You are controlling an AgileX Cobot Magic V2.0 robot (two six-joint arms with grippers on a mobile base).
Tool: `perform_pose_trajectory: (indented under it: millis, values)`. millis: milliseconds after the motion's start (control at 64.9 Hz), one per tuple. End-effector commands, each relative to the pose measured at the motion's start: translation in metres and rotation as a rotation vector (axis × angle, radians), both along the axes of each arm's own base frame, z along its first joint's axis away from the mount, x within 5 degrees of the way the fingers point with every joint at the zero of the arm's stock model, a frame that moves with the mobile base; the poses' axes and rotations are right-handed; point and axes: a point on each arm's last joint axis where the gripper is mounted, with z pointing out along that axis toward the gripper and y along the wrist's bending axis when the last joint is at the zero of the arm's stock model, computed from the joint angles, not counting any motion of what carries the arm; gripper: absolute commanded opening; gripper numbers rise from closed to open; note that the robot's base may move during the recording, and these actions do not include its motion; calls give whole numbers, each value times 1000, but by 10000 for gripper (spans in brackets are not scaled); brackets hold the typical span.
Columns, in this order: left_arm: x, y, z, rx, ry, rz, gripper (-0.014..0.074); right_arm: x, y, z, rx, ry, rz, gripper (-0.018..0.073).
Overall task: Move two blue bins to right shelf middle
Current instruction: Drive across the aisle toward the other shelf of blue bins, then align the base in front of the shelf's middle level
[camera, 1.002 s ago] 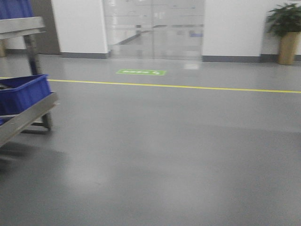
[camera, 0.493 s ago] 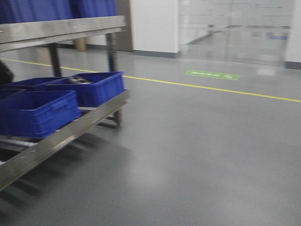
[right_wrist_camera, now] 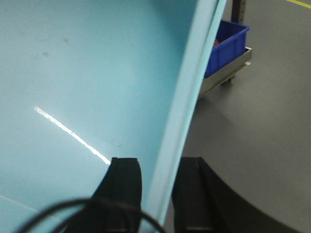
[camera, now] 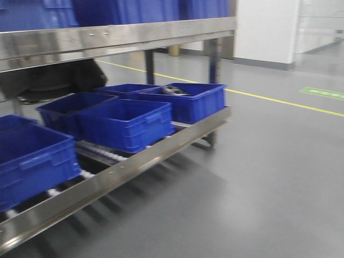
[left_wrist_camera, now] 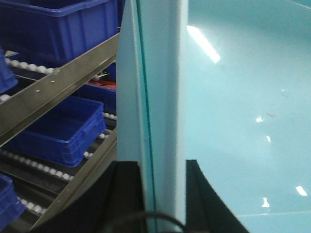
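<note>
We are carrying the pale blue bin [left_wrist_camera: 238,121] between both arms, and we judge the step in hand to be the drive up to the shelf [camera: 134,160]. The left pincer [left_wrist_camera: 163,167] is clenched on one wall of the bin, at the bottom middle of the left wrist view. The right pincer [right_wrist_camera: 158,167] is clenched on the opposite wall, at the bottom middle of the right wrist view. The bin's smooth inside fills the right half of the left wrist view and the left half of the right wrist view. It does not appear in the front view. We cannot tell whether a second bin is nested in it.

The front view is blurred, so we take it that the base is moving. To do this well:

- Both clamps should hold evenly, because the walls are thin and smooth and one slipping side would tip the load.
- The bin should stay level and above the steel rails.
- We should square up to the shelf before reaching in.

The dark blue bins [camera: 126,124] crowd the lower roller level on the left of the frame. We therefore need a gap wide enough on the middle level, and none is visible yet.
</note>
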Motion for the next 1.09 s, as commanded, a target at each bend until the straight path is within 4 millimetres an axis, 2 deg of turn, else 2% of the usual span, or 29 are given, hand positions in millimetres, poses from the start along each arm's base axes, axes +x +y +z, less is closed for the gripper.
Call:
perform_pose_trajectory:
  millis: [0, 1079]
  values:
    - [-10, -1, 21, -120, -99, -19, -111, -5, 2, 16, 41, -111, 38, -154]
    - [-10, -1, 21, -120, -99, -19, -111, -5, 2, 16, 41, -111, 38, -154]
